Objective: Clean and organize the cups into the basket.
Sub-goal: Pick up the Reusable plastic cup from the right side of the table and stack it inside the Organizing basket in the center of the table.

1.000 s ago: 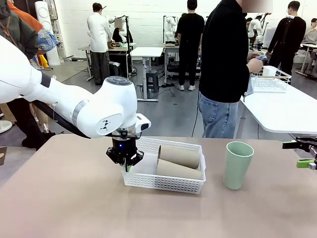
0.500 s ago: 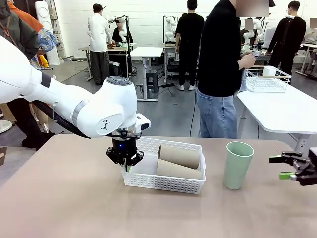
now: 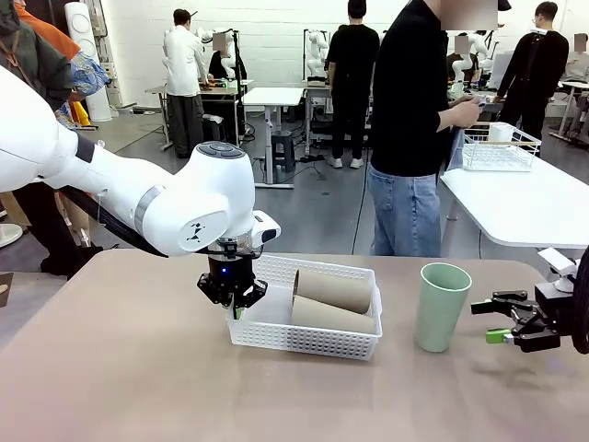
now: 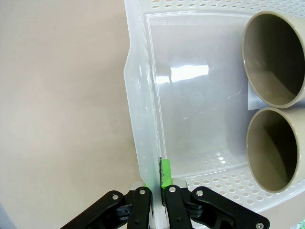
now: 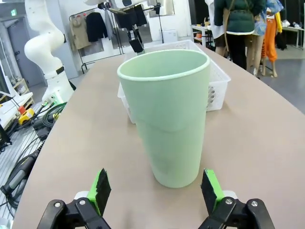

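Observation:
The white lattice basket [image 3: 304, 341] sits mid-table with two tan cups [image 3: 333, 290] [image 3: 331, 316] lying side by side in its right half, mouths facing left. My left gripper [image 3: 235, 299] is shut on the basket's left wall. In the left wrist view the wall [image 4: 143, 119] is pinched at my left gripper [image 4: 157, 191], and the tan cup mouths [image 4: 275, 57] [image 4: 274, 148] face me. The mint green cup [image 3: 441, 307] stands upright on the table right of the basket. My right gripper [image 3: 486, 321] is open, just right of it and apart. In the right wrist view the green cup [image 5: 169, 119] stands beyond my right gripper [image 5: 156, 189].
A person in black top and jeans stands at the far edge, behind the green cup. A second white table [image 3: 525, 207] with a wire basket [image 3: 502, 147] lies at the back right. Bare tabletop [image 3: 138, 368] spreads left and in front of the basket.
My right gripper has moved left across the table toward the green cup, staying open. The left arm and the basket have not moved.

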`<move>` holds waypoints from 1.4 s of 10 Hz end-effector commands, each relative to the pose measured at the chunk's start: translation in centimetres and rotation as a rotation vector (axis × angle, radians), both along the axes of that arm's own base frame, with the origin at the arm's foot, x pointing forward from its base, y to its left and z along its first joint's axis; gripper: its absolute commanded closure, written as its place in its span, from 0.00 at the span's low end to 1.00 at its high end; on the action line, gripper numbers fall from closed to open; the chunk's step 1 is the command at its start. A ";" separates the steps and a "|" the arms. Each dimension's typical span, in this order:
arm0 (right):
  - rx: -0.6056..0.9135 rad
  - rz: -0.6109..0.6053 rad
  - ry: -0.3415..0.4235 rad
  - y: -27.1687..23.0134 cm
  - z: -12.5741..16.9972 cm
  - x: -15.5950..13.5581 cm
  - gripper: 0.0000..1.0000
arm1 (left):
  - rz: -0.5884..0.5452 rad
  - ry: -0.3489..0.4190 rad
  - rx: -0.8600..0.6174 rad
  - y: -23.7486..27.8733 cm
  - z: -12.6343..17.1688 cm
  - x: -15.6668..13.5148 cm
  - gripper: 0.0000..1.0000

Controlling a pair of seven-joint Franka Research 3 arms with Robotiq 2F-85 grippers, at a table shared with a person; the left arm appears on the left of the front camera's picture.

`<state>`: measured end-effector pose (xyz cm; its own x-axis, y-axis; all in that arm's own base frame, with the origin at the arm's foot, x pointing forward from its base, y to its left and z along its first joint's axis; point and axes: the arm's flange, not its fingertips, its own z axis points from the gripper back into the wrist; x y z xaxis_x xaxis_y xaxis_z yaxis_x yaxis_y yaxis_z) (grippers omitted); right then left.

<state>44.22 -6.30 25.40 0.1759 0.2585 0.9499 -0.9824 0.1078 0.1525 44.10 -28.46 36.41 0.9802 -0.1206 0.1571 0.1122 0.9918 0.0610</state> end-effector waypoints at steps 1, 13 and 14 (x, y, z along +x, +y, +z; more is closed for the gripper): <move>0.025 0.002 -0.017 0.8 -0.8 0.9 0.00 | -0.006 -0.011 0.013 -0.2 0.0 -0.1 1.00; 0.119 0.071 0.065 5.6 -2.2 3.3 0.00 | -0.006 -0.011 0.013 -0.2 0.0 -0.1 1.00; 0.119 0.069 0.066 5.8 -2.5 3.5 0.00 | -0.006 -0.011 0.013 -0.2 0.0 -0.1 1.00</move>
<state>46.63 -1.33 23.17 0.2021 0.1610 0.9660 -0.9785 -0.0079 0.2061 44.10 -28.46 36.41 0.9802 -0.1206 0.1570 0.1122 0.9918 0.0611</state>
